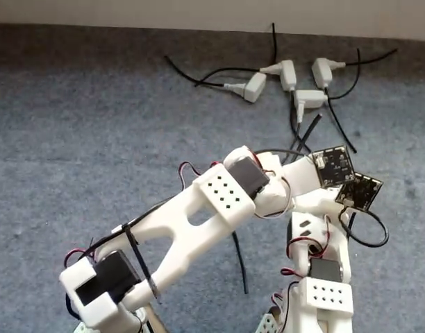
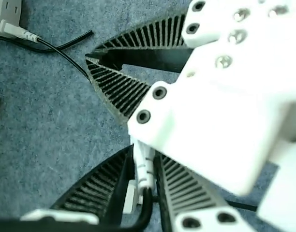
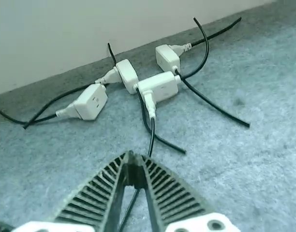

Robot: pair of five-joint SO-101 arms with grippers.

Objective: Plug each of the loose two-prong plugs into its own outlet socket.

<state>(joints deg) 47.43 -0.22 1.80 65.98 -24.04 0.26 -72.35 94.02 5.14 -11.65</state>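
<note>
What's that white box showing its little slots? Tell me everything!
That outlet socket is a white block, plastic by its look, with rounded corners. Its upturned face shows slots with nothing plugged in. A white collar leads into a black cord trailing across the grey carpet. It lies at one end of the cluster, near the wall.

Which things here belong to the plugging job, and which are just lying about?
Job:
- plug in the left gripper, jaws shut
- its black cord
- five white outlet blocks

Lying about:
- grey carpet
- wall
</note>
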